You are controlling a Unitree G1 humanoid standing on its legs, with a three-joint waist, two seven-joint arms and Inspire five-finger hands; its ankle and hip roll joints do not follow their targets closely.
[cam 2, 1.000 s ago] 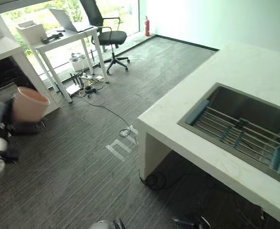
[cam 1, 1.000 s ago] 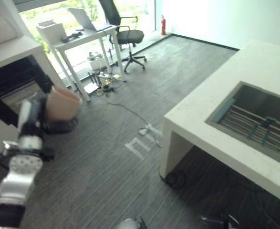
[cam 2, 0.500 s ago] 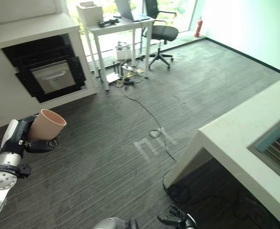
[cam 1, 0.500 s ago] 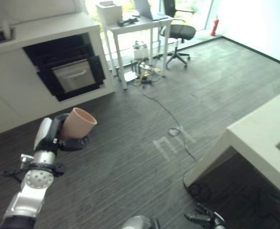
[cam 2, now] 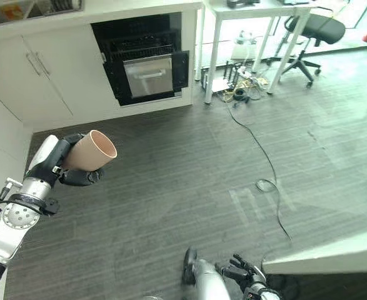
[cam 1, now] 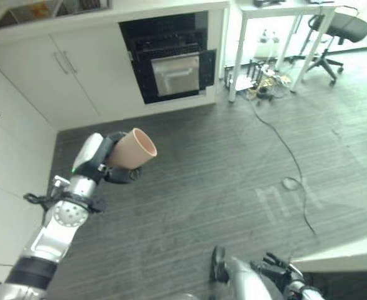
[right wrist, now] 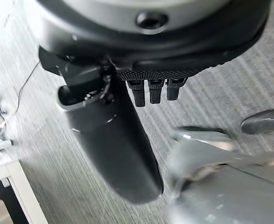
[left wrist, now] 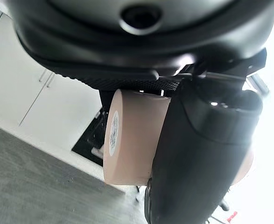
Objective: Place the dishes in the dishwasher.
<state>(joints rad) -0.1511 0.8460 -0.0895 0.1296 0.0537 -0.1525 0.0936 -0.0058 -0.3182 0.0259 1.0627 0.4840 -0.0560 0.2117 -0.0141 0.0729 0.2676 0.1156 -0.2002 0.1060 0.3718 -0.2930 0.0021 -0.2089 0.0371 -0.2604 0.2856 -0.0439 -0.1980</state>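
A peach-coloured cup [cam 1: 133,149] lies tilted on its side in my left hand [cam 1: 99,159], mouth pointing right, out over the grey floor at the left. The left wrist view shows the thumb [left wrist: 197,158] and fingers curled round the cup [left wrist: 132,140]. The dishwasher [cam 1: 174,69] is a black opening in the white cabinets at the far side, with its silver-fronted door hanging open. It stands well beyond the cup. My right hand [cam 2: 242,273] hangs low near the bottom edge, fingers relaxed and holding nothing.
White cabinets [cam 1: 77,69] run along the far wall and down the left side. A white desk [cam 1: 296,37] and an office chair [cam 1: 339,25] stand at the far right, with a cable [cam 1: 289,181] trailing across the floor. A white counter corner [cam 1: 352,259] sits bottom right.
The camera has swung left: the dishwasher and cabinets now sit at top centre, and the counter has slid almost out at the right. My left hand still holds the cup.
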